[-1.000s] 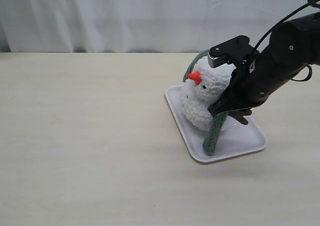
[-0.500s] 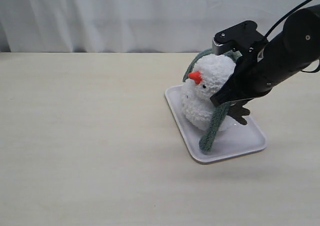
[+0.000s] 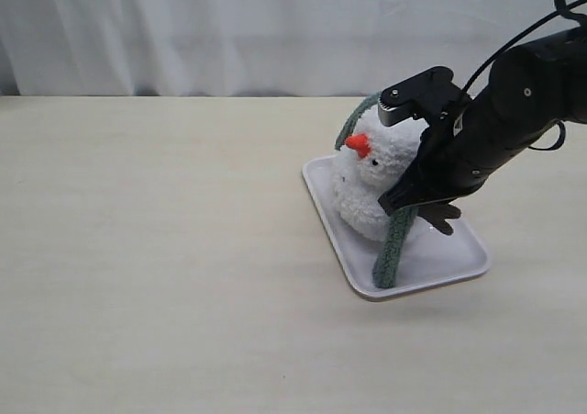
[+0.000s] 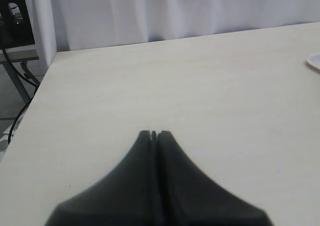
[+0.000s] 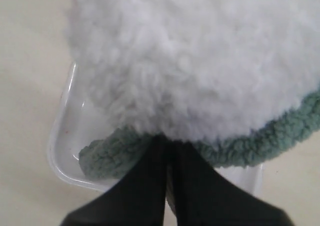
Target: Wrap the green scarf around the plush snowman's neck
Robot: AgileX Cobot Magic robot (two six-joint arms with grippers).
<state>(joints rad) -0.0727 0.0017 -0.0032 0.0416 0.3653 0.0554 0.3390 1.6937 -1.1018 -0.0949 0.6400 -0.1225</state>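
Observation:
The plush snowman [image 3: 371, 180] leans on a white tray [image 3: 445, 256], its orange nose pointing left. The green scarf [image 3: 393, 249] runs up behind its head and hangs down its right side, the end resting on the tray. My right gripper [image 3: 405, 203] is shut on the scarf against the snowman's side. In the right wrist view the shut gripper [image 5: 170, 143] meets the scarf [image 5: 115, 156] just under the white fluff [image 5: 200, 60]. The neck crease is not clear to see. My left gripper [image 4: 154, 133] is shut on nothing, over bare table far from the tray.
The tray's rim [image 5: 62, 158] lies well below the right gripper. A pale tabletop [image 3: 165, 249] stretches to the left and front, with a white curtain [image 3: 229, 28] behind it. The table's edge and a stand [image 4: 15, 70] show in the left wrist view.
The right gripper rose up and to the right with the scarf, then came back down and left. The left gripper was already shut earlier.

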